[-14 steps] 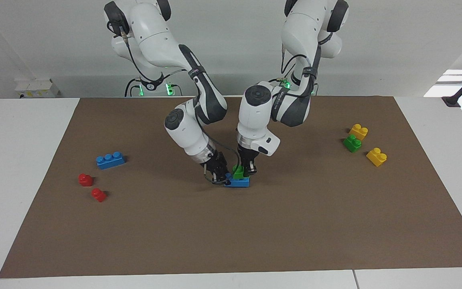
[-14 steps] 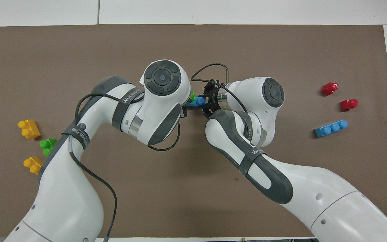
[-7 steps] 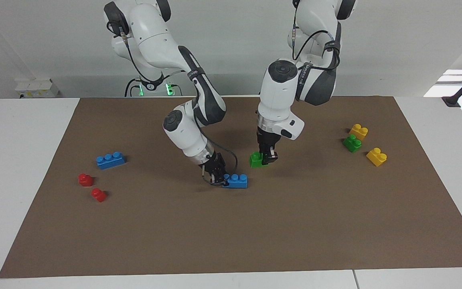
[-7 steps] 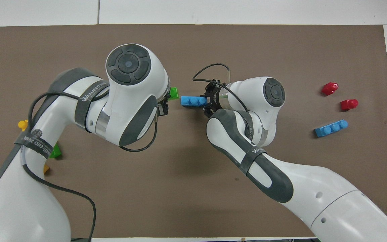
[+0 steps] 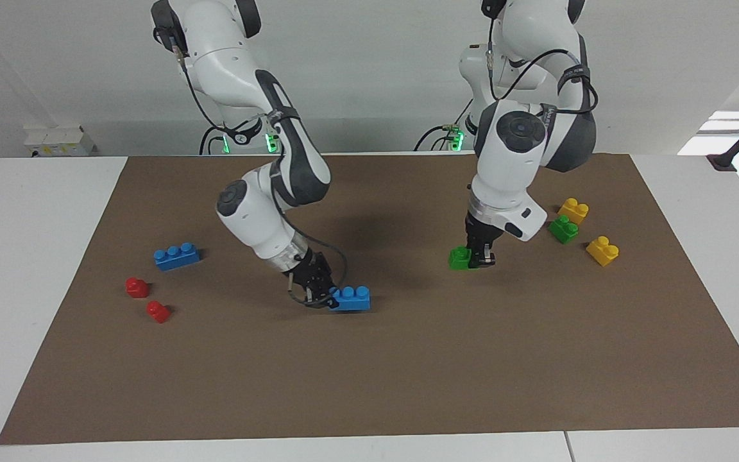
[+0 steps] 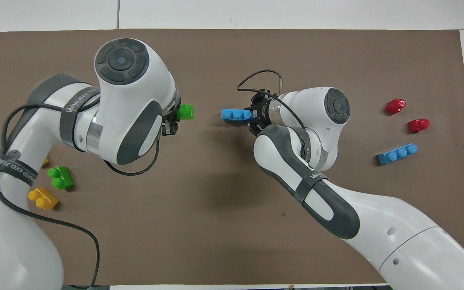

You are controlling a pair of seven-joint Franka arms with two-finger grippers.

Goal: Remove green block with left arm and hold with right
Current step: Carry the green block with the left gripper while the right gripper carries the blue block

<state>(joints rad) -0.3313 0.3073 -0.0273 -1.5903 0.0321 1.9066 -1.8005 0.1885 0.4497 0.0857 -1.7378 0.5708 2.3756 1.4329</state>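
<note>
Left gripper [image 5: 480,256] pinching small bright green two-stud plastic brick [image 5: 460,258], right gripper [image 5: 322,299] pinching long blue three-stud plastic brick [image 5: 351,298] low over brown surface [image 5: 408,372]

Both arms are glossy white with dark grey joint bands and round dark grey caps at the elbows and wrists. Thin black cables loop along each arm, strapped down by grey bands lettered in white. Silver rings sit above the small black left end effector [image 5: 480,256] and right end effector [image 5: 326,300]. Green lights glow at the bases, top centre of the facing view.
</note>
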